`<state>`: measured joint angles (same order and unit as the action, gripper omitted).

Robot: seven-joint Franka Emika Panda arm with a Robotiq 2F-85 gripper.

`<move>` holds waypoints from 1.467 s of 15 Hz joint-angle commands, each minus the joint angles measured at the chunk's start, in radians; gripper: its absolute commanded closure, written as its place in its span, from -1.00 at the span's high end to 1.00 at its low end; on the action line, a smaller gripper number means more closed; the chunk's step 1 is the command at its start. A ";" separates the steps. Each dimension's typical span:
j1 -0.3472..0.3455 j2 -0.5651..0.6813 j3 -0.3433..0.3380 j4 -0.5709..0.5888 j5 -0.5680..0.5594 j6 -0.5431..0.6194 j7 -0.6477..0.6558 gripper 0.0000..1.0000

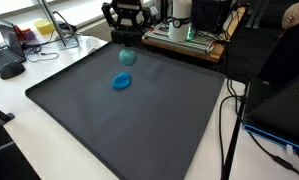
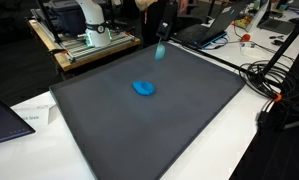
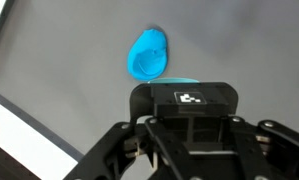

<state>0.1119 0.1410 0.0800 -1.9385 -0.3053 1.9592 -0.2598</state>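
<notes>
Exterior views, both of them, show a white table point(image 1: 59, 55) with a big dark grey mat point(image 1: 139, 125) covering most of it, so that's the biggest stuff. Next down in size is the gripper point(image 1: 126, 50), which hangs over the far edge of the mat. Its fingers are pinched in tight on a thin, rounded teal piece point(image 1: 127, 57), so it's holding that and not standing wide. A flattish blue lump point(image 1: 122, 82) lies on the mat near the teal piece but clear of it, touching nothing else. In the wrist view the blue lump point(image 3: 149, 52) sits on the grey surface just past the black gripper body, and only a thin sliver of the teal piece point(image 3: 174, 80) peeks over the housing.
</notes>
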 commanded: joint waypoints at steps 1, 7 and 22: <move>0.053 0.041 0.030 0.046 -0.111 -0.050 0.136 -0.57; 0.152 0.160 0.058 0.128 -0.264 -0.169 0.302 -0.57; 0.276 0.474 0.031 0.315 -0.430 -0.282 0.540 -0.57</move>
<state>0.3632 0.5544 0.1299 -1.6849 -0.7023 1.7137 0.2370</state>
